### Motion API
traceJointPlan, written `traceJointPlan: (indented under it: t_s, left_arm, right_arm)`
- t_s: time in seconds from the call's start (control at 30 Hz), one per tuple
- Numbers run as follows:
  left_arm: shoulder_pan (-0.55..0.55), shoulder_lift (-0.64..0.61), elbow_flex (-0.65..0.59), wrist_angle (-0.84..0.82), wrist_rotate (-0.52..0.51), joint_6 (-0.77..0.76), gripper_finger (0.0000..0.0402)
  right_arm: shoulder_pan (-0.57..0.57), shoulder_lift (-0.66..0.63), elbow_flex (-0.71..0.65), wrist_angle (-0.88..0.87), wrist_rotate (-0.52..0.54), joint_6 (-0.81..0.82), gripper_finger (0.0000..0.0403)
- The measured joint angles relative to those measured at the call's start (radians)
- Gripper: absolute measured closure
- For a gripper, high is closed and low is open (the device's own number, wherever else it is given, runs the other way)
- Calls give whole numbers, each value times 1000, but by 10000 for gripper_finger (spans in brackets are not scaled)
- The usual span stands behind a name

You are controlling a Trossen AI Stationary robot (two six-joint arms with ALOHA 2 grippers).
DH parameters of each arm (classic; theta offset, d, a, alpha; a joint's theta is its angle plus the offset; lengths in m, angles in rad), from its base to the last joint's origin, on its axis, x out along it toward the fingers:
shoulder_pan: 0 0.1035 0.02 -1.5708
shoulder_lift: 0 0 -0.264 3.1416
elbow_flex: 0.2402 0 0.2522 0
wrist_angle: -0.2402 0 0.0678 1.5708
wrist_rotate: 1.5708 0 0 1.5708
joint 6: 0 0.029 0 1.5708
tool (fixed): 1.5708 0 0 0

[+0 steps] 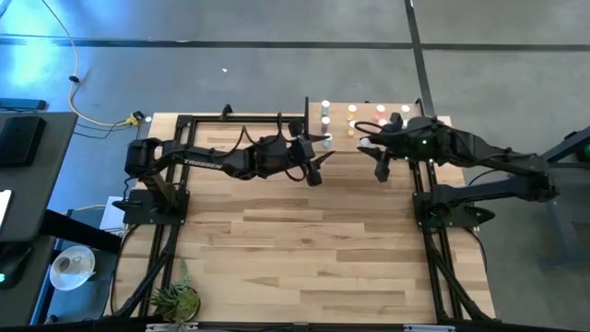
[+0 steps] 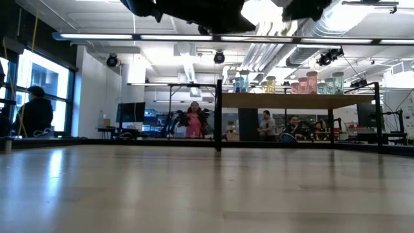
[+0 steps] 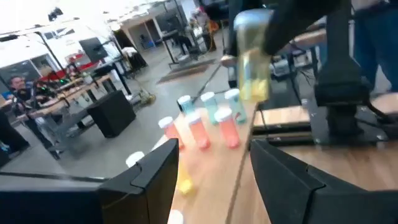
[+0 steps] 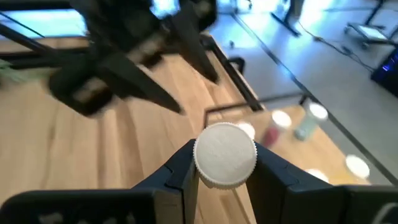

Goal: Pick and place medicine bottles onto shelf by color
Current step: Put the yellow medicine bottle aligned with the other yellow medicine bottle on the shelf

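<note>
Here, the right end effector (image 4: 225, 180) grips a yellow medicine bottle (image 3: 252, 59) upright, white cap up, beside the shelf (image 1: 433, 123) at the tabletop's (image 1: 304, 240) far edge; the left end effector (image 3: 214, 168) stands open.

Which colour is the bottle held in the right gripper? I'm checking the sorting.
Yellow body, white cap; the left wrist view shows the bottle in the right gripper best.

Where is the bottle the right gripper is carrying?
In the right wrist view a white-capped bottle sits clamped in the right gripper; in the high view that gripper hangs at the shelf's near edge.
</note>
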Motion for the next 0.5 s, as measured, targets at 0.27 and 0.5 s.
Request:
traceJointPlan:
  t_s: [0.27, 0.5]
  left_arm:
    - [-7, -84, 0, -120, 41, -8, 213]
    - [-6, -163, 0, -250, 124, -53, 214]
  right_arm:
    - [-46, -2, -120, 64, 23, 69, 306]
    - [-135, 17, -191, 116, 24, 132, 306]
